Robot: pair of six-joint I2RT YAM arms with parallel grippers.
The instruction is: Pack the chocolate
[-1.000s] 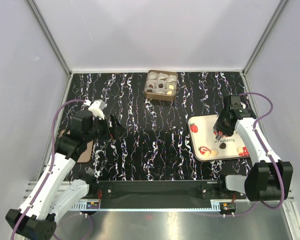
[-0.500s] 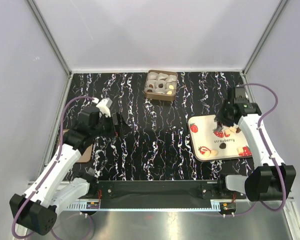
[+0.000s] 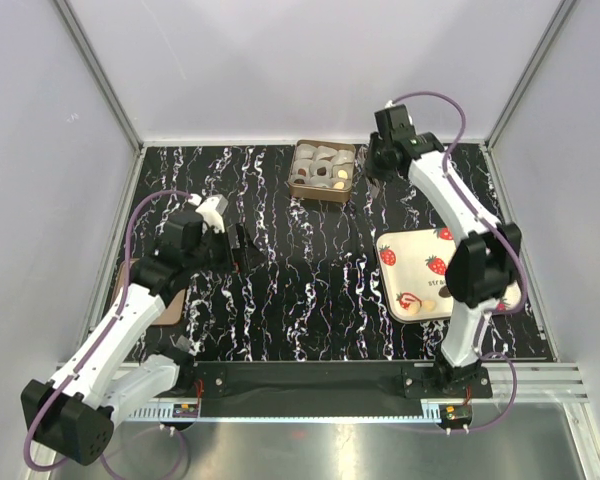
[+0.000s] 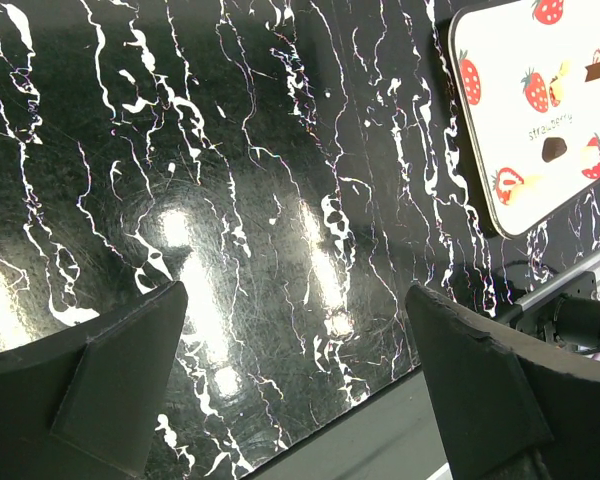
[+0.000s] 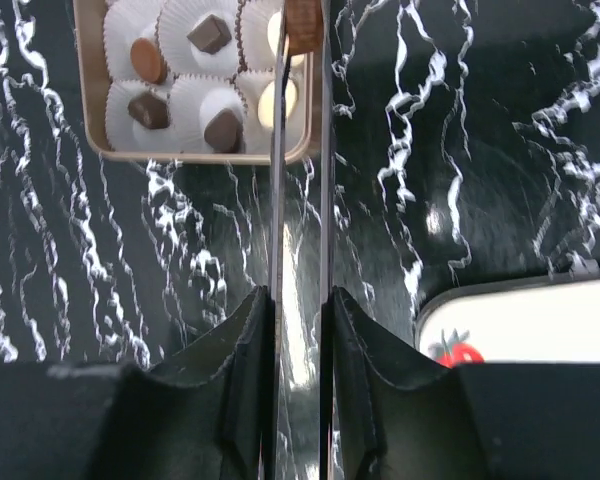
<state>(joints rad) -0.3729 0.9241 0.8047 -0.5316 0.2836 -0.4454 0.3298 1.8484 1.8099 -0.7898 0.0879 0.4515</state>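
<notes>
This looks like a robotics lab, a closed test cell built for machines. Plain white panels point(image 3: 310, 70) fill the top of the overhead view and run down both sides, held in bare aluminium posts point(image 3: 100, 80). In the middle lies a black tabletop point(image 3: 310, 290) veined with white. Along the bottom, a black mounting rail point(image 3: 320, 378) carries the left arm point(image 3: 120, 330) and the right arm point(image 3: 450, 195), both white and black, with purple cables point(image 3: 130, 235) looping off them. Below the rail lies brushed sheet metal point(image 3: 310, 450).
</notes>
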